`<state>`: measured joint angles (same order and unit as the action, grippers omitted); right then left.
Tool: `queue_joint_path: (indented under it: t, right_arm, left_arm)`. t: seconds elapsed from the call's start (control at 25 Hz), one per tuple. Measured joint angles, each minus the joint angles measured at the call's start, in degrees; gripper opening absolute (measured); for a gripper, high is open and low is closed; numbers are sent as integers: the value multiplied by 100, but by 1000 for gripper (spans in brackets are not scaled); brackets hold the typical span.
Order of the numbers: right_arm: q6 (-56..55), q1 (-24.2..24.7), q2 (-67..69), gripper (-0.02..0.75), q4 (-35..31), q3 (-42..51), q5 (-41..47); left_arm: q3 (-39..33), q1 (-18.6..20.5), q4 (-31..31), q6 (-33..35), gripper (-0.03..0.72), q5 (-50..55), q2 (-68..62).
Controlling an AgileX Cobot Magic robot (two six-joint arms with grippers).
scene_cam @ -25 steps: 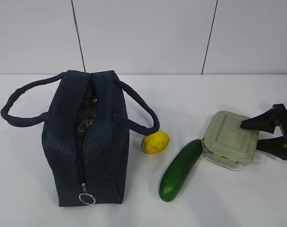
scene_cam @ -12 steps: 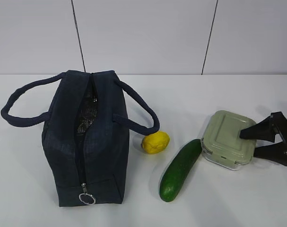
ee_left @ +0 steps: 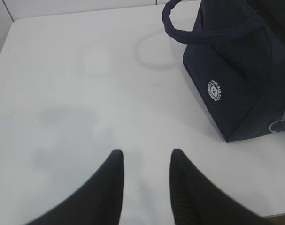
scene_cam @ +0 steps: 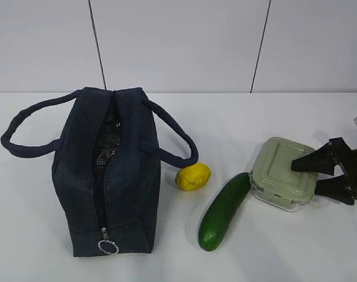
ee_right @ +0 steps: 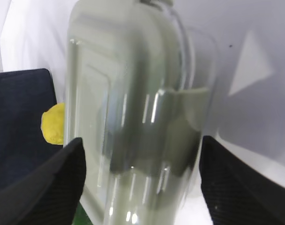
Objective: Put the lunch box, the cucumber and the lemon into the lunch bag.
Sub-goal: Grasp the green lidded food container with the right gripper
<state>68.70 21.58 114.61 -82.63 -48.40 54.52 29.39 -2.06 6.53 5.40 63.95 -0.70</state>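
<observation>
Toward the table's right edge point(scene_cam: 319, 247), the right gripper point(scene_cam: 316, 174) stands wide open, its jaws straddling the lunch box point(scene_cam: 283, 173) without closing on it. Step in hand: grasping the box. Next, judged: close, lift, carry to the unzipped lunch bag point(scene_cam: 107, 170) near the left edge. Left gripper point(ee_left: 146, 159) hovers part-open, empty.

The right gripper point(scene_cam: 310, 174) has matte black, wedge-shaped fingers point(ee_right: 53, 183) with a fine dotted texture, and the left gripper point(ee_left: 146, 161) looks the same.
</observation>
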Motion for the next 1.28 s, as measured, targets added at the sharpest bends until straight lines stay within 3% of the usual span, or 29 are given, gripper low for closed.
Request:
queue_joint_path:
  t: [1.28]
  right_arm:
    - [18,-81,83,547,-171,0,-247]
  left_arm:
    - [0,0,0,-24,234,0,0]
